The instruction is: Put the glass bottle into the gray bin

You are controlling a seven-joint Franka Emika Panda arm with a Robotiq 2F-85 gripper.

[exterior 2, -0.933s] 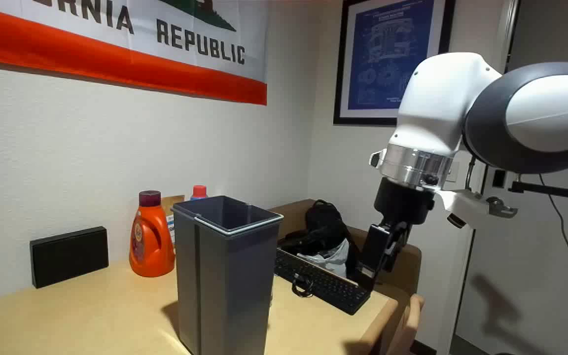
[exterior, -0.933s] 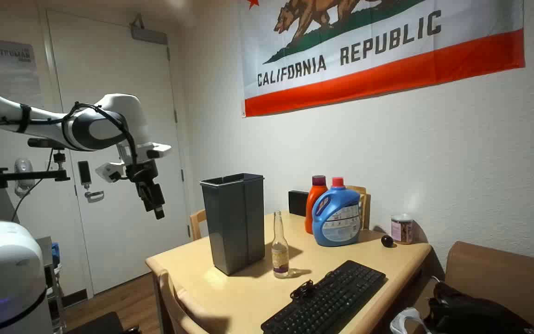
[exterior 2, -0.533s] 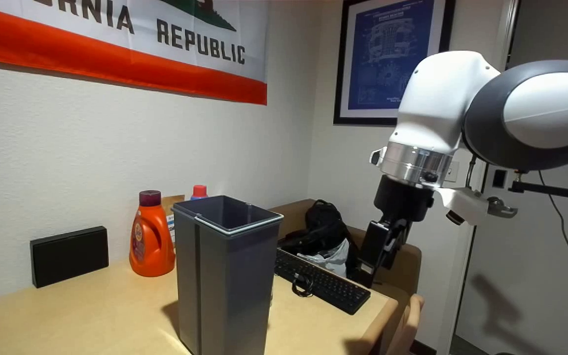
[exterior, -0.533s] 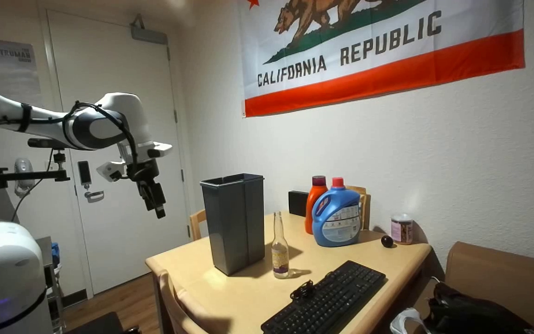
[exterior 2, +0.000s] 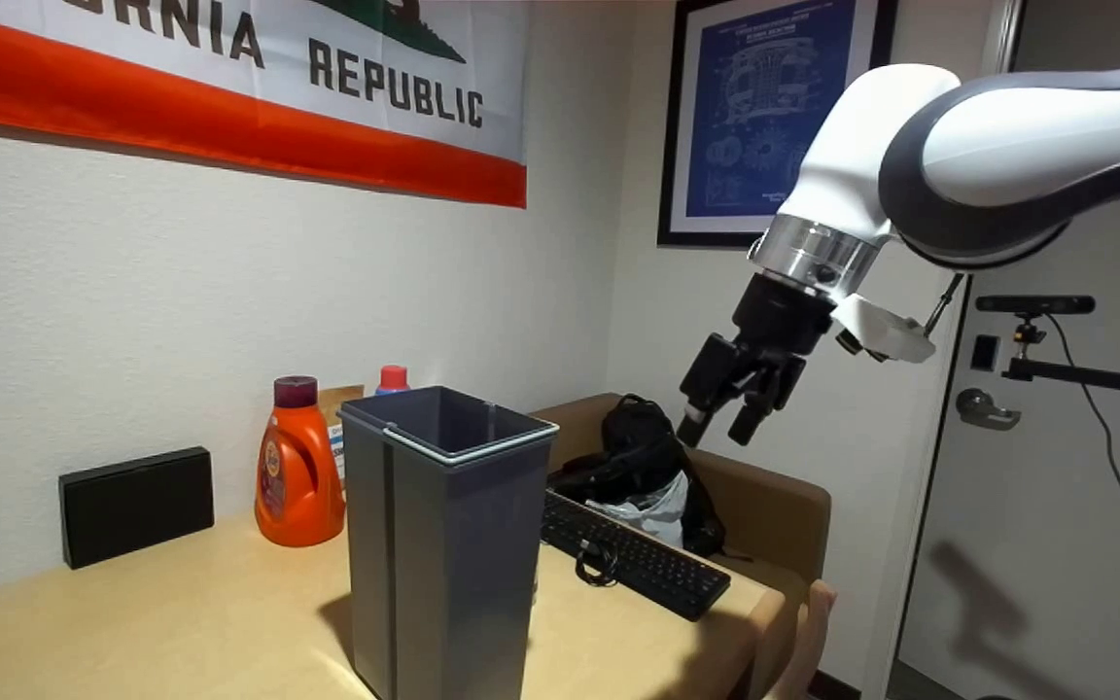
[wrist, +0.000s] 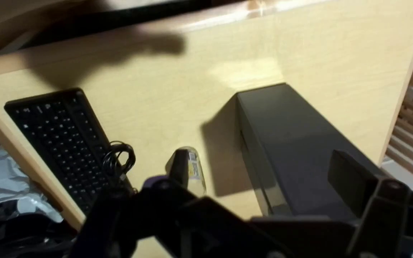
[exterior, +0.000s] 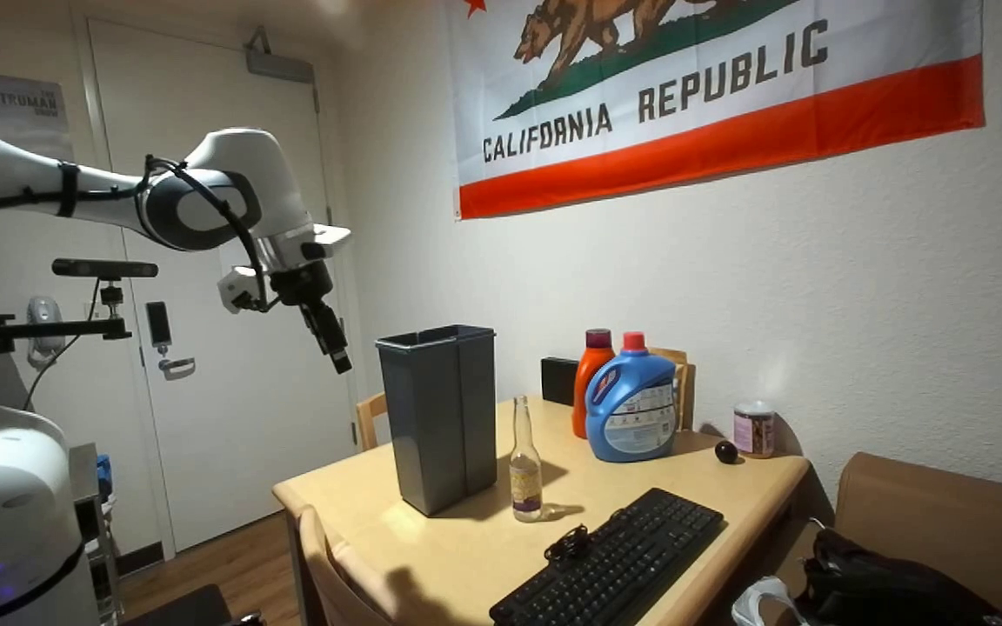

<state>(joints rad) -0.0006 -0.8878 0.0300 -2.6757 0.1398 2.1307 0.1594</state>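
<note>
Bottle point(exterior: 526, 474) upright on the worktop point(exterior: 440, 556), near the bin point(exterior: 436, 417) but not touching it and not yet in it: the step in hand looks to be the reach that comes ahead of a grasp. The gripper point(exterior 2: 717, 433) hangs tilted and high, apart from bottle and bin alike, its fingers point(wrist: 350, 179) spread wide with nothing in their hold. As I judge it, the next move calls for a sideways shift away from the bin, then a descent that brings one finger down on each side of the bottle; a firm hold should come first, and a lift above the bin's rim after. Relative to the gripper, the bottle lies lower and well apart, to the right in an exterior view, between the bin and the keyboard point(exterior: 614, 561). In the wrist view it shows only in part, behind the finger at the left, while the bin takes up much of the space between the fingers, so the aim seems to fall too far toward the bin. Coming straight down from here could bump the bin or knock the bottle over. In an exterior view the bin point(exterior 2: 453, 574) hides nearly all of the bottle.
</note>
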